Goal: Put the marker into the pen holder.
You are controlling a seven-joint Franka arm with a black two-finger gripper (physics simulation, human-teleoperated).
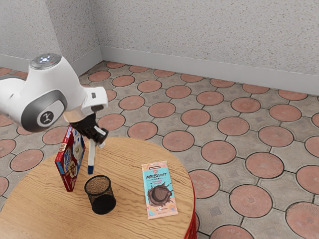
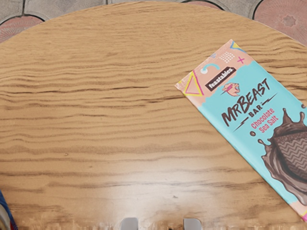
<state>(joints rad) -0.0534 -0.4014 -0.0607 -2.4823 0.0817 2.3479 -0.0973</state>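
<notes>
My gripper (image 1: 98, 139) is over the table's far part, beside the red box, pointing down. It is shut on the marker (image 1: 91, 157), a slim pale stick with a dark blue lower end that hangs nearly upright. The black mesh pen holder (image 1: 103, 203) stands on the table; in the exterior view the marker's blue end appears just above its rim. In the wrist view, grey tips of my gripper (image 2: 161, 224) show at the lower edge.
A red and blue box (image 1: 71, 159) stands upright at the exterior view's left of the marker. A MrBeast chocolate bar (image 1: 159, 191) (image 2: 249, 124) lies flat at the exterior view's right of the pen holder. The round wooden table (image 1: 129, 159) has a curved edge.
</notes>
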